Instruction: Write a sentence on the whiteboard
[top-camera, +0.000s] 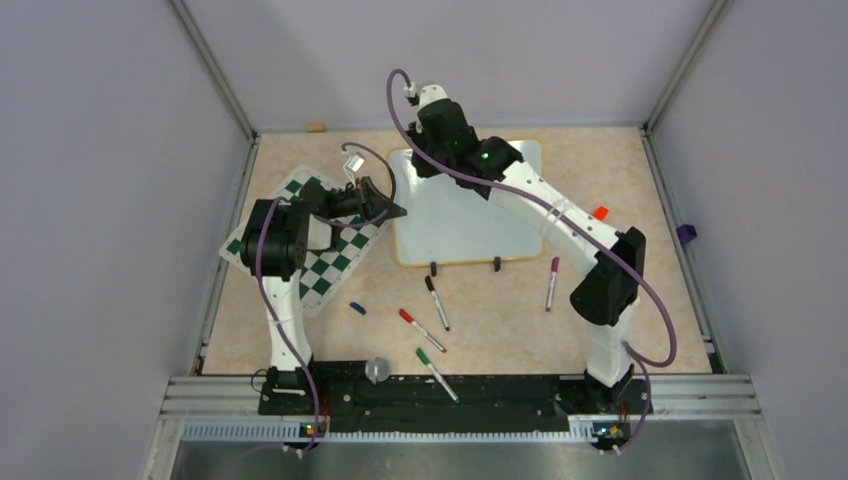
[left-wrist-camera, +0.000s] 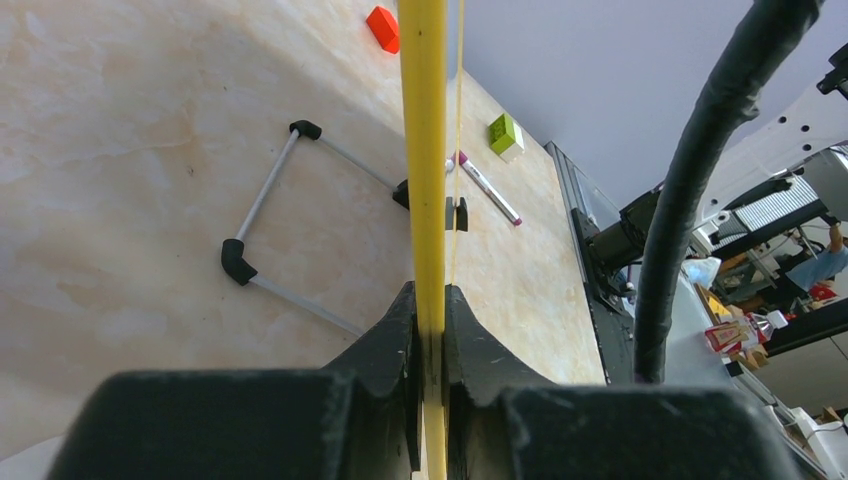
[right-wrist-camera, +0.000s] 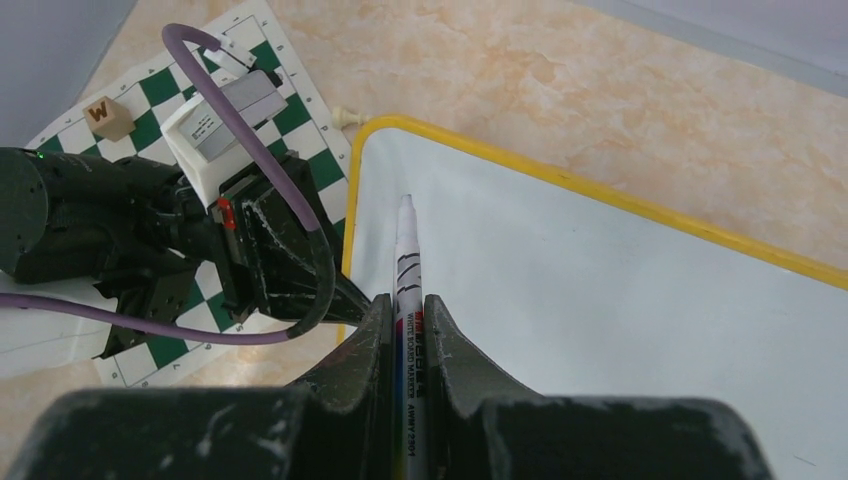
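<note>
The whiteboard (top-camera: 470, 225) stands tilted at the table's middle back, its two black clips on the near edge. Its white face (right-wrist-camera: 620, 320) shows no blue lettering; the sentence is not visible. My left gripper (top-camera: 395, 211) is shut on the board's left edge; the yellow rim (left-wrist-camera: 423, 150) runs up between its jaws (left-wrist-camera: 430, 300). My right gripper (top-camera: 432, 155) hovers over the board's far left corner, shut on a white whiteboard marker (right-wrist-camera: 406, 260). The marker's tip points at the board near that corner. I cannot tell whether it touches.
A green-and-white chess mat (top-camera: 330, 255) with a wooden W cube (right-wrist-camera: 108, 116) lies left of the board. Black (top-camera: 437, 302), red (top-camera: 421, 329), green (top-camera: 436, 373) and purple (top-camera: 552, 283) markers lie in front. A red block (top-camera: 600, 212) sits at the right.
</note>
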